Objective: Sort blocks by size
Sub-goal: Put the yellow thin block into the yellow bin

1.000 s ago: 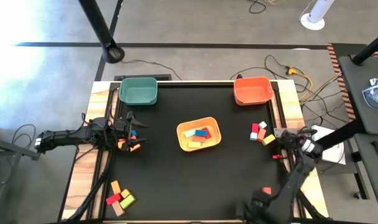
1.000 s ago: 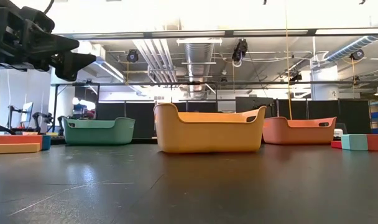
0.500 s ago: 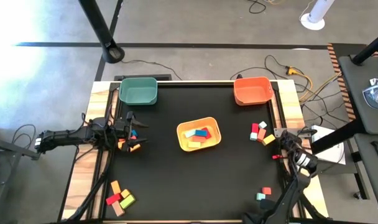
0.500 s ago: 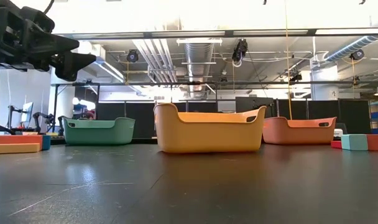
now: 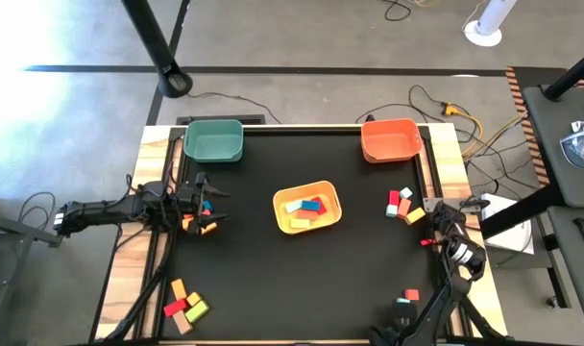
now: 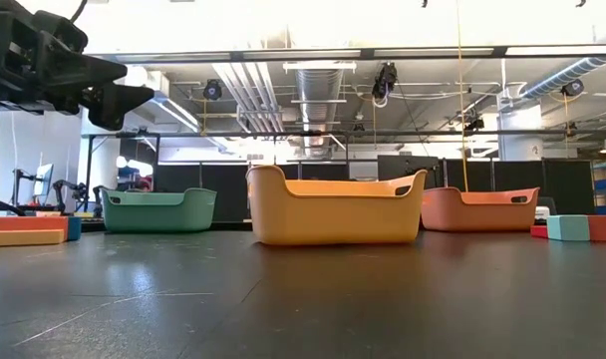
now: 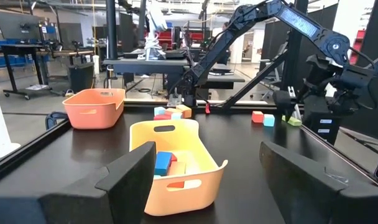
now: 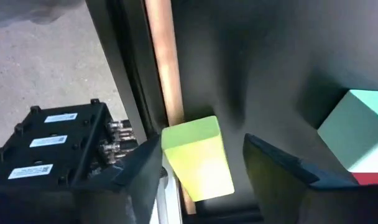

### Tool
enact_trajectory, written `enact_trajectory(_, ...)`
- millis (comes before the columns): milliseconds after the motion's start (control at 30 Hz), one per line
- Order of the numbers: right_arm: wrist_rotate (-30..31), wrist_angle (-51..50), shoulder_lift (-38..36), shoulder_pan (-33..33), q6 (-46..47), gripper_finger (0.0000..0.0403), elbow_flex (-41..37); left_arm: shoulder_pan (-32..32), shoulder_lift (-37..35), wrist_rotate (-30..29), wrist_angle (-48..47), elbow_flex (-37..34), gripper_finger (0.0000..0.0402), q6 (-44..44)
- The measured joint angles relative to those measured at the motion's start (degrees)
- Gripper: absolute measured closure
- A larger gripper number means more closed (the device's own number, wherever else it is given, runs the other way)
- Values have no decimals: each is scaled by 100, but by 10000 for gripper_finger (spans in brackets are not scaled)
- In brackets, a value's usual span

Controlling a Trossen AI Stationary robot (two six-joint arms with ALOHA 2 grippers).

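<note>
A lime-green block (image 8: 198, 158) lies on the black mat beside the table's wooden edge strip. My right gripper (image 8: 202, 144), at the table's near edge (image 5: 396, 329), points down and is open, one finger on either side of this block, apart from it. A teal block (image 8: 357, 121) and a red block (image 5: 412, 295) lie beside it. My left gripper (image 5: 207, 207) hangs open above small blocks (image 5: 205, 206) at the table's left, with nothing between its fingers (image 7: 130, 180). Several blocks (image 5: 309, 206) lie inside the yellow bin (image 5: 284, 223).
A green bin (image 5: 213, 140) stands far left and an orange bin (image 5: 391, 139) far right. Loose blocks lie at the right (image 5: 403, 205) and near left (image 5: 184, 303). A black box with cables (image 8: 49, 146) sits just past the table's edge.
My right arm has swung its forearm toward the table's near edge, and the teal block beside the red one now shows in the high view. My left arm has kept still.
</note>
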Motion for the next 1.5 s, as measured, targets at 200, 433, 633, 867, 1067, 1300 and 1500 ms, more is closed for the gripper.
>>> enact_trajectory(200, -4, 59, 0, 17, -39, 224, -71, 1, 0, 0, 0, 0, 128, 0)
enact_trajectory(433, -35, 135, -13, 13, -103, 260, -280, 1, 0, 0, 0, 0, 128, 1)
enact_trajectory(633, -10, 99, -67, -80, -333, 270, -232, 1, 0, 0, 0, 0, 128, 1)
enact_trajectory(867, 1091, -48, -528, -513, -363, 271, 158, 0, 0, 0, 0, 0, 128, 2)
enact_trajectory(1067, 3533, 64, -988, -1099, -945, 273, 382, 2, 0, 0, 0, 0, 128, 0)
enact_trajectory(1300, 4890, 113, -1086, -2033, -2200, 274, 351, 2, 2, 0, 2, 0, 128, 2)
enact_trajectory(1500, 4706, 435, -1203, -2856, -3748, 271, 342, 0, 2, 0, 0, 0, 128, 0)
